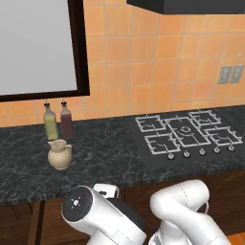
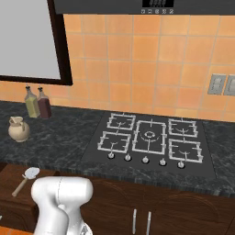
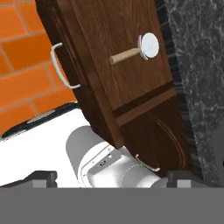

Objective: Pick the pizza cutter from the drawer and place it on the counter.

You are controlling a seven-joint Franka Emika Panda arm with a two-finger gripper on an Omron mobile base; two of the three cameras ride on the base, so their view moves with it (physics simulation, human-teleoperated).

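**Pizza cutter lies in the open drawer, gripper above and apart**

Left base view: the counter (image 1: 105,158) carries a beige jug (image 1: 60,154) at 9 o'clock, with two bottles (image 1: 57,121) behind it and the gas hob (image 1: 186,134) at 3 o'clock.

Right base view: the pizza cutter (image 2: 26,179) lies at 8 o'clock in the drawer (image 2: 11,181), below the counter's front edge, wheel toward the counter.

Hand view: the cutter lies flat on the drawer floor at 1 o'clock, handle pointing to 9. The gripper (image 3: 111,177) is well apart from it, its two fingertips spread wide and holding nothing.
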